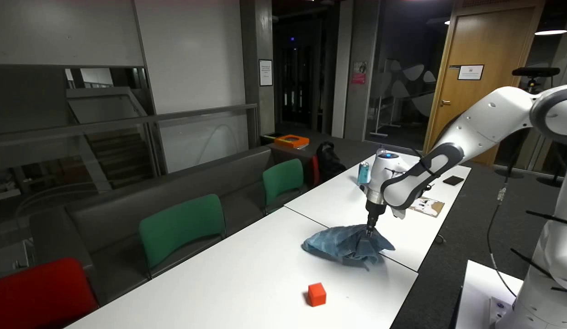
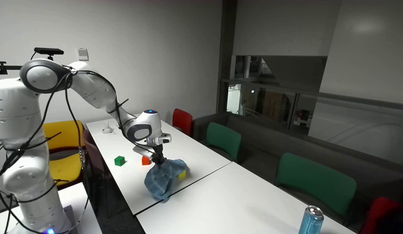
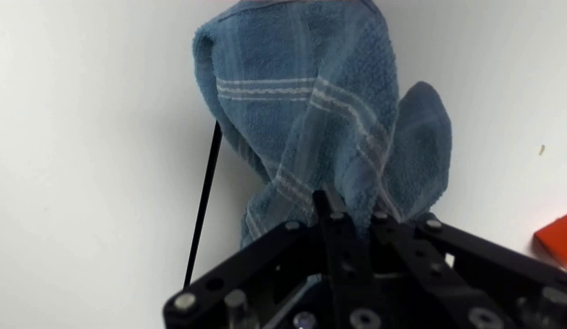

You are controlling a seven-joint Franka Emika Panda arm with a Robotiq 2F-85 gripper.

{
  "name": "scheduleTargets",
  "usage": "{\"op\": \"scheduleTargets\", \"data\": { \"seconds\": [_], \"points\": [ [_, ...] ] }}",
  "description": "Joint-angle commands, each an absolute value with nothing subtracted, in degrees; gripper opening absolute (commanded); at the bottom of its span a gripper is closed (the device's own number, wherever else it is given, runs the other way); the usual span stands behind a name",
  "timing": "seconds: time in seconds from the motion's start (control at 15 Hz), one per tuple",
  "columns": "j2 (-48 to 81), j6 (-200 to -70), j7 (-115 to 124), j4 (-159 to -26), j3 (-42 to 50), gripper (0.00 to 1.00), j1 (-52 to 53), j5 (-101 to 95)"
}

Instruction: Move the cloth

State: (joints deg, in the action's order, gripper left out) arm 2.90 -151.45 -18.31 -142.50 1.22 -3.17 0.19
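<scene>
The cloth is blue with pale stripes and bunched up. It shows in both exterior views (image 1: pixel 333 242) (image 2: pixel 162 182) and fills the upper middle of the wrist view (image 3: pixel 274 109). My gripper (image 1: pixel 369 232) points down into the cloth from above in both exterior views (image 2: pixel 159 163). In the wrist view the gripper (image 3: pixel 349 208) is shut on the cloth, with a fold pinched between its fingers. The cloth spreads out from the fingers, low over the white table near the seam. I cannot tell whether its lower edges touch the table. One fingertip is partly hidden by cloth.
A red-orange cube (image 1: pixel 317 294) is near the cloth on the white table (image 1: pixel 237 274). A yellow cube (image 2: pixel 182 174) is partly hidden by the cloth. A green cube (image 2: pixel 119 161) is near the table edge. A blue can (image 1: pixel 363 172), a phone (image 1: pixel 453 180) and a picture card (image 1: pixel 430 207) are farther along.
</scene>
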Motion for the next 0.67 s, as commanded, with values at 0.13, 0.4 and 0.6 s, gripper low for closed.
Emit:
{"op": "scheduleTargets", "data": {
  "seconds": [0.13, 0.4, 0.6],
  "points": [
    [-13.10, -155.26, -23.01, -151.70, 2.93, 0.01, -1.73, 7.44],
    [-18.37, -154.35, -26.37, -152.87, 6.18, 0.01, 1.13, 11.53],
    [-21.25, -154.45, -27.83, -154.02, 9.24, 0.01, 3.13, 14.32]
  ]
}}
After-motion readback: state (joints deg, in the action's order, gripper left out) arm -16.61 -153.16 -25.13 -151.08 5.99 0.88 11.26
